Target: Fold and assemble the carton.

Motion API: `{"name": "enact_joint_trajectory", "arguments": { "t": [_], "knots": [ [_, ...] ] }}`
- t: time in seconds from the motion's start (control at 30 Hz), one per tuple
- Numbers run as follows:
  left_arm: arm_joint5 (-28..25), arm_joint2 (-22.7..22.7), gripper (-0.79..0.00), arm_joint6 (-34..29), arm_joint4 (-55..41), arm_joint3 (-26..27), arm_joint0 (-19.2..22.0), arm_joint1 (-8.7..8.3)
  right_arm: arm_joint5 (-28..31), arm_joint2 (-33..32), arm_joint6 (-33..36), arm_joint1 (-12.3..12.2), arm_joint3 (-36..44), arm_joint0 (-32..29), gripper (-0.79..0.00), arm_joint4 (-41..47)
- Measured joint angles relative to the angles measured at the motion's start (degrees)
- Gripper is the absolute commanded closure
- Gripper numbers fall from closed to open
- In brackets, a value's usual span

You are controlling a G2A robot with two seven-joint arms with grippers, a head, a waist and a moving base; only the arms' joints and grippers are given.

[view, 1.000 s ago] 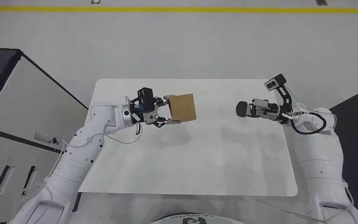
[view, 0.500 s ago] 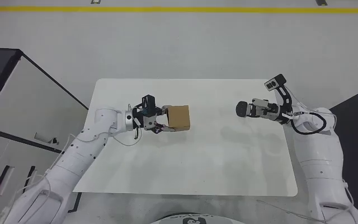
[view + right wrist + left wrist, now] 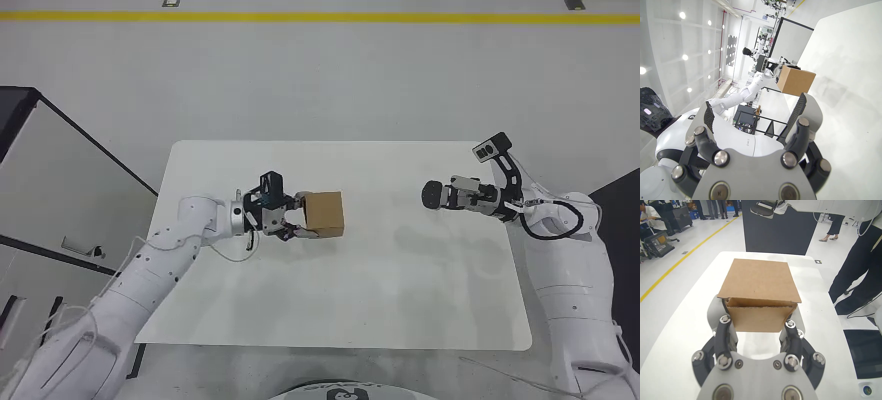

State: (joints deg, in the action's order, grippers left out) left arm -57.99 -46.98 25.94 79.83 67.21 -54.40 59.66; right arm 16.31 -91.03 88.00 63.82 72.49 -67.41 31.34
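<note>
The brown cardboard carton point(image 3: 323, 213) is held above the white table point(image 3: 400, 290), left of centre, formed into a box. In the left wrist view the carton point(image 3: 759, 283) has its top panel closed and one end flap folded down toward me. My left gripper point(image 3: 292, 219) clasps that end, one finger on each side wall point(image 3: 756, 311). My right gripper point(image 3: 432, 194) hangs above the table's right side, well apart from the carton. Its fingers are open with nothing between them point(image 3: 755, 106). The right wrist view shows the carton point(image 3: 796, 82) farther off.
A dark partition point(image 3: 60, 170) stands beyond the table's right edge. A person's dark trouser legs point(image 3: 857, 275) stand by the table's far end in the left wrist view. Bare table stretches between the carton and the right gripper and along the front edge.
My left gripper has brought the carton down, and the box now sits squarer and looks smaller. The right arm has not moved.
</note>
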Motion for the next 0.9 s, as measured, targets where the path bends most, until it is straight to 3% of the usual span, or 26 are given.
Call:
{"name": "enact_joint_trajectory", "arguments": {
  "t": [0.37, 0.7, 0.9],
  "knots": [
    [1.61, 6.33, 0.000, 12.52, 7.28, -6.81, 5.10, 3.12, 0.00, 0.00, 0.00, 0.00, 0.00, 0.00, -0.785, 0.00],
    [3.69, 6.40, 0.000, 11.55, 7.48, -6.82, 4.52, 3.25, 0.00, 0.00, 0.00, 0.00, 0.00, 0.00, -0.785, 0.00],
    [6.05, 9.03, 0.000, 16.43, 10.16, -12.11, 5.42, 4.69, 0.00, 0.00, 0.00, 0.00, 0.00, 0.00, -0.785, 0.00]
  ]
}}
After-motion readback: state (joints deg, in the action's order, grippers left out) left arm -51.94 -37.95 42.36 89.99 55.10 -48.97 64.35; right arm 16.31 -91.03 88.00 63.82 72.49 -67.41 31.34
